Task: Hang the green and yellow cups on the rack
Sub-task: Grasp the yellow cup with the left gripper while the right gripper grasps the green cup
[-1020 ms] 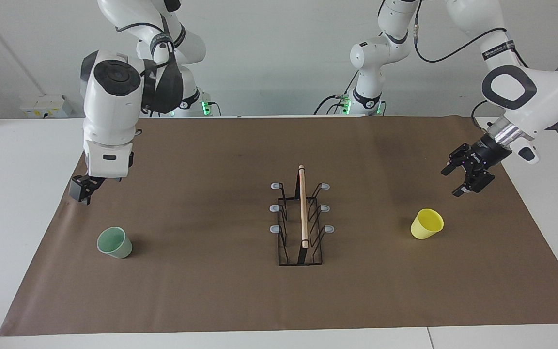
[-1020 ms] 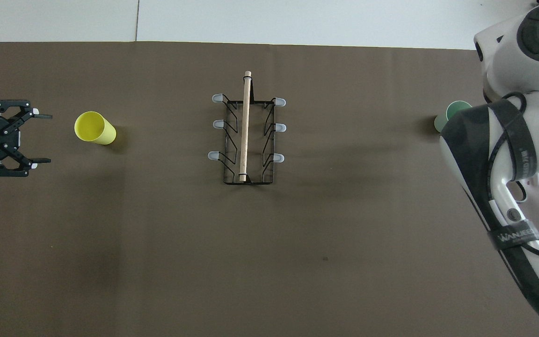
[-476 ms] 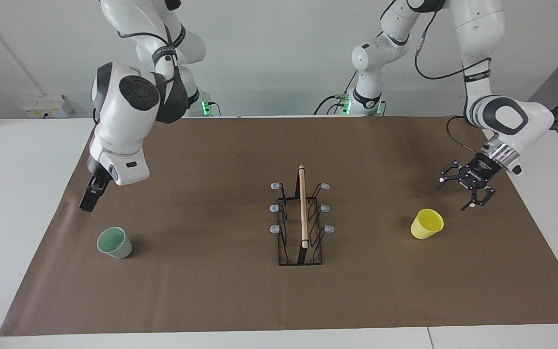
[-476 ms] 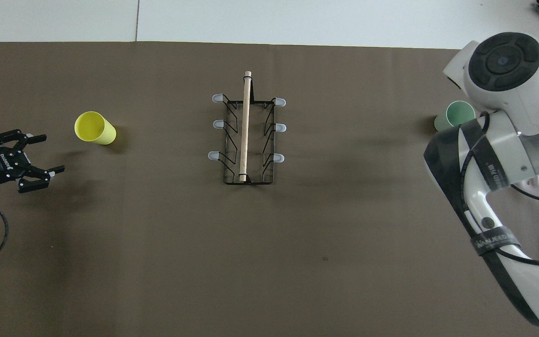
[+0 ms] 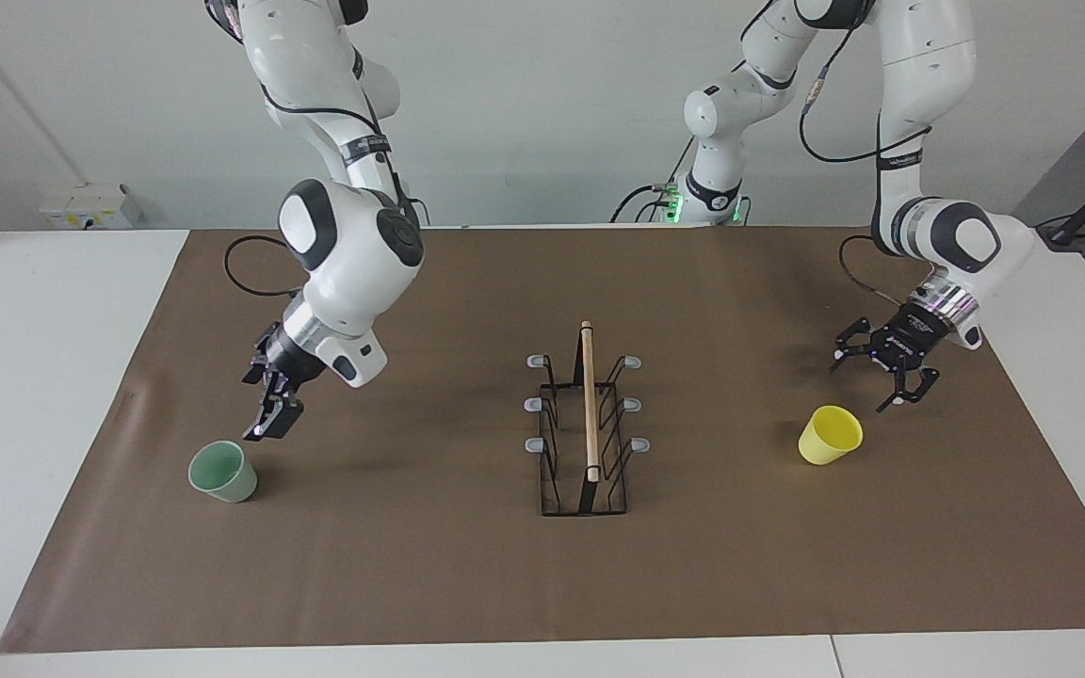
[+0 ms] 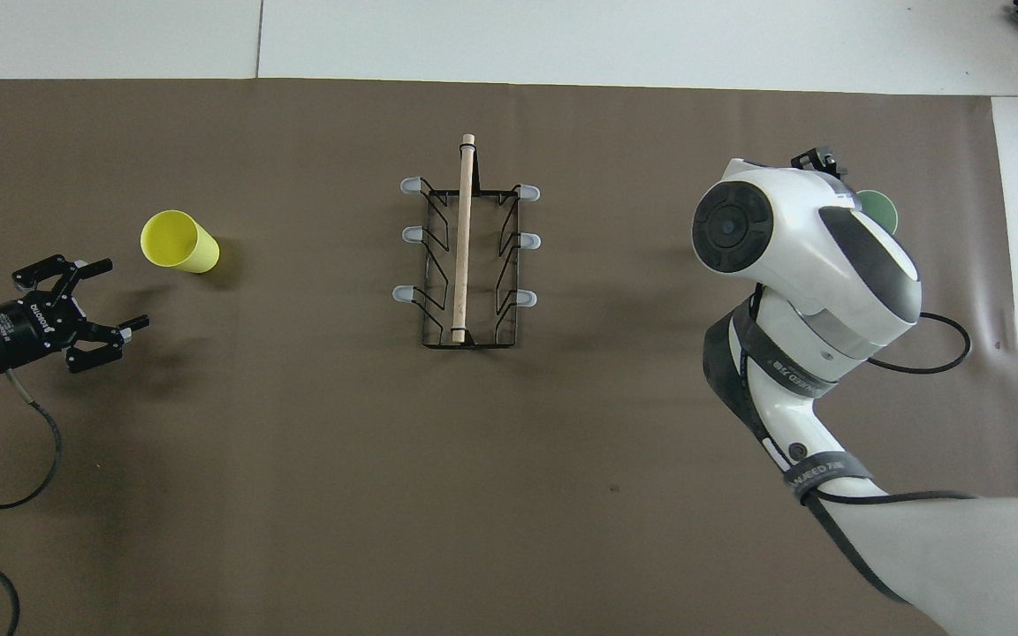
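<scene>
Brown-papered surface (image 5: 467,574) (image 6: 297,495), both arms out over it.

Rack (image 5: 586,428) (image 6: 467,256) upright mid-surface, black wire frame, pale wooden rod along the top, running toward and away from the robots. Six grey-tipped prongs, three per side, all bare.

Yellow cup (image 5: 829,435) (image 6: 178,241) toward the left arm's end of the surface, well apart from rack, resting on the paper and upright, mouth up. Nothing touching it.

Left pincer (image 5: 886,372) (image 6: 101,296) low over the paper, near yellow cup, on the cup's robot-ward side and a little toward the surface edge. Fingers spread wide, nothing between them. Clear gap to the cup in both views.

Green cup (image 5: 222,472) (image 6: 878,210) toward the right arm's end of the surface, upright, mouth up, well apart from rack. In overhead view mostly hidden under the right arm's wrist, only a sliver of rim showing.

Right pincer (image 5: 267,420) angled down, tips just above and beside the green cup's rim on the rack-ward, robot-ward side. Not in contact in facing view. Holding nothing. Finger spread: wide, though almost wholly covered by the wrist in overhead view.
</scene>
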Robot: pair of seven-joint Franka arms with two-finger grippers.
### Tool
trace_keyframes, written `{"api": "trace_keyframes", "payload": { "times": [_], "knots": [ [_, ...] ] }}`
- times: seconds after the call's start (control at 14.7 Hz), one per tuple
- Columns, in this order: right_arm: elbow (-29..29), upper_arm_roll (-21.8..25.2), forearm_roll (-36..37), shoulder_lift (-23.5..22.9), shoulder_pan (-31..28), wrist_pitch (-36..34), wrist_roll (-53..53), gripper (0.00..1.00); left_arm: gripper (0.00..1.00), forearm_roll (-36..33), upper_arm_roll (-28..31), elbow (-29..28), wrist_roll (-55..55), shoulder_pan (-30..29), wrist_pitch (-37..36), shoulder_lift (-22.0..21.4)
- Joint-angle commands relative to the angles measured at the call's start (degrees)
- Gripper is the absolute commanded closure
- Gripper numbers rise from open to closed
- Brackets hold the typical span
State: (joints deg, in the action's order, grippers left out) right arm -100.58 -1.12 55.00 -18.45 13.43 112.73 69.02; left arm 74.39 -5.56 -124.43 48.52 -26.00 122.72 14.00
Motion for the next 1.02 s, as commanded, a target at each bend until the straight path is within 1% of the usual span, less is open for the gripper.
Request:
{"api": "trace_keyframes", "payload": {
  "times": [0.0, 0.07, 0.2, 0.27, 0.34, 0.41, 0.48, 0.61, 0.82, 0.95],
  "knots": [
    [-0.84, 0.06, 5.2, -3.86, 1.42, 1.27, -0.37, 0.0, 0.0, 4.43, -0.85, -1.69, -5.27, -1.6, -1.35, 0.06],
    [-0.76, 0.15, 6.43, -5.53, 2.04, 1.44, -2.82, 0.0, 0.0, 6.62, -0.86, -1.69, -6.33, -1.25, -1.26, 0.49],
    [-1.19, 0.06, 10.2, -7.56, 1.78, 1.88, -7.05, 0.0, 0.0, 9.53, -1.55, -1.61, -11.49, -1.94, -1.6, 3.73],
    [-1.28, 0.06, 10.91, -8.79, 1.78, 1.97, -8.19, 0.0, 0.0, 10.33, -2.34, -1.08, -13.7, -3.69, -2.3, 5.66],
    [-1.63, 0.06, 10.92, -9.41, 1.69, 1.97, -10.29, 0.0, 0.0, 11.21, -4.52, -0.82, -14.15, -4.84, -2.22, 6.03],
    [-2.77, 0.06, 11.01, -9.41, 1.43, 2.58, -12.49, 0.0, 0.0, 13.04, -5.94, -0.73, -14.51, -5.98, -2.22, 6.21],
    [-4.17, 0.15, 11.88, -9.5, 1.17, 4.67, -14.08, 0.0, 0.0, 15.06, -6.3, -0.73, -15.9, -5.9, -1.96, 6.3],
    [-6.81, 0.15, 16.17, -9.59, 0.12, 6.62, -18.2, 0.0, 0.0, 18.06, -7.27, -0.21, -17.76, -5.55, -1.0, 7.44],
    [-8.22, 0.15, 19.7, -9.41, -1.47, 8.73, -19.98, 0.0, 0.0, 20.26, -9.29, 1.55, -17.68, -5.46, 2.16, 8.93],
    [-8.75, 0.15, 23.91, -9.59, -3.83, 11.8, -20.24, 0.0, 0.0, 20.62, -10.61, 3.22, -17.5, -5.64, 3.92, 9.9]
  ]
}}
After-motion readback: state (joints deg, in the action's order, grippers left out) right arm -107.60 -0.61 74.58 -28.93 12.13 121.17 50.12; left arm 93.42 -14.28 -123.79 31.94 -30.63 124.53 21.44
